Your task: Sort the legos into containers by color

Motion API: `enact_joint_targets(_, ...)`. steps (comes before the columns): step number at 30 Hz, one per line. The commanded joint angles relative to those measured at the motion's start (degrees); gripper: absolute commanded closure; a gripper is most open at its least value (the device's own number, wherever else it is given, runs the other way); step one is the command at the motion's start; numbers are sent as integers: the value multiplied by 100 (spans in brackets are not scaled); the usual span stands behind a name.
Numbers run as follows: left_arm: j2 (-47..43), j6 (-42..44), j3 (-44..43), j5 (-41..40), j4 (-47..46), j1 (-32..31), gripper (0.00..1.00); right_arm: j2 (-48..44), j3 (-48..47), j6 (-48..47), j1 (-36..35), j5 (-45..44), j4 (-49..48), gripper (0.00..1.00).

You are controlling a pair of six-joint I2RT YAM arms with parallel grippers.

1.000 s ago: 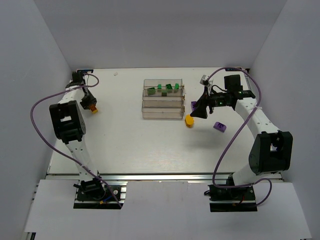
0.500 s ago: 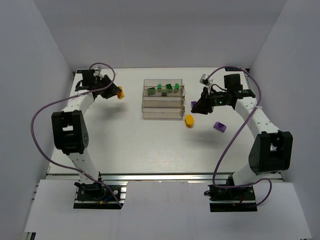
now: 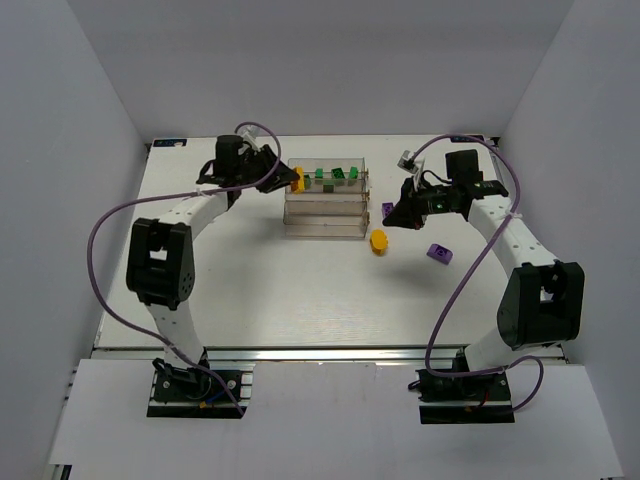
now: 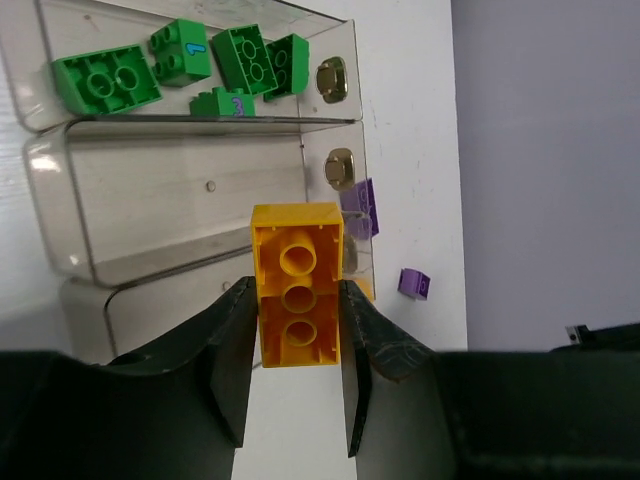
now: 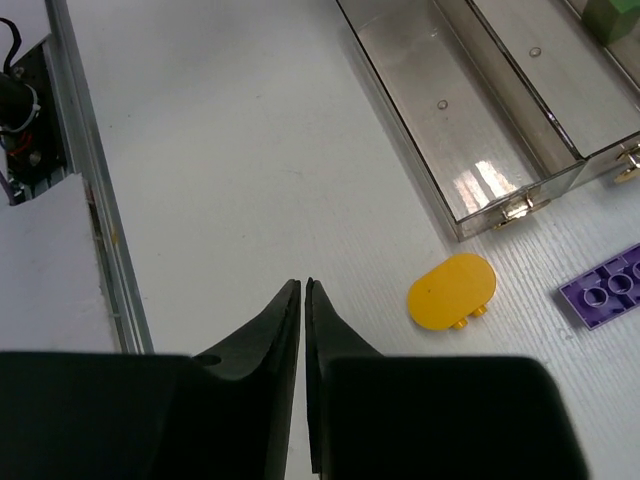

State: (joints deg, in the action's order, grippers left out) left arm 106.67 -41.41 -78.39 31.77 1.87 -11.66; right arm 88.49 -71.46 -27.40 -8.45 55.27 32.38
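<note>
- Step in hand: carrying one yellow brick [image 4: 297, 250] to the containers [image 3: 322, 232] for drop-off; green looks already sorted, since the green bricks [image 4: 105, 77] lie together in the far bin [image 4: 40, 60]
- The left gripper [image 4: 297, 290] is open only as wide as the brick and clamps it by its long sides, with the brick's hollow underside facing the wrist camera
- From above, the brick hangs at the left end of the block of bins, clear of the walls; the wrist view puts it over the empty bins beside the green one, though I cannot tell exactly which
- Next move, as I judge it: centre the brick over one empty bin, well away from the green one, lower a little and spread the fingers; a release over a shared wall could tip the brick into the wrong bin
- The right gripper [image 5: 303, 285] hovers above the bare table [image 5: 220, 130] with its fingers pressed together and nothing between them
- Not yet sorted, all on the table off the right end of the bins: a rounded yellow piece [image 5: 452, 290] nearest that gripper, a purple plate [image 5: 610, 290] just beyond it, and a small purple brick [image 3: 438, 252] further right
</note>
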Motion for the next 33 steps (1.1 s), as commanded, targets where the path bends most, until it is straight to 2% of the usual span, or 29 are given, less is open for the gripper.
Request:
enact_joint_targets(1, 274, -78, -597, -486, -11, -196, 87, -112, 18, 85, -34, -165, -153, 88)
enact_joint_targets(6, 941, -78, -1213, -883, 331, -381, 82, -235, 159, 77, -43, -340, -144, 73)
enact_joint_targets(9, 1188, -43, -1617, -1024, 586, -442, 72, -306, 273, 59, -25, -481, -188, 63)
enact_joint_targets(10, 1328, -25, -1722, -1041, 647, -442, 67, -323, 290, 59, -43, -525, -188, 53)
enact_joint_targets(13, 1514, 19, -2004, -1111, 885, -495, 52, -306, 299, 77, -52, -745, -162, 36)
enact_joint_targets(17, 1541, 36, -2005, -1103, 903, -495, 47, -279, 352, 50, -52, -982, -223, 29)
enact_joint_targets(26, 1365, 36, -1908, -997, 771, -495, 44, 274, -17, 190, -210, -1694, -83, 27)
enact_joint_targets(29, 1093, 71, -1838, -1023, 745, -443, 49, 353, 88, 261, -377, -2237, -135, 27)
enact_joint_targets(31, 672, 98, -1681, -1067, 727, -390, 56, 353, 228, 288, -561, -2467, -310, 23)
enact_joint_targets(33, 86, 150, -1198, -1199, 675, -337, 57, 345, 492, 497, -771, -3028, -529, 16)
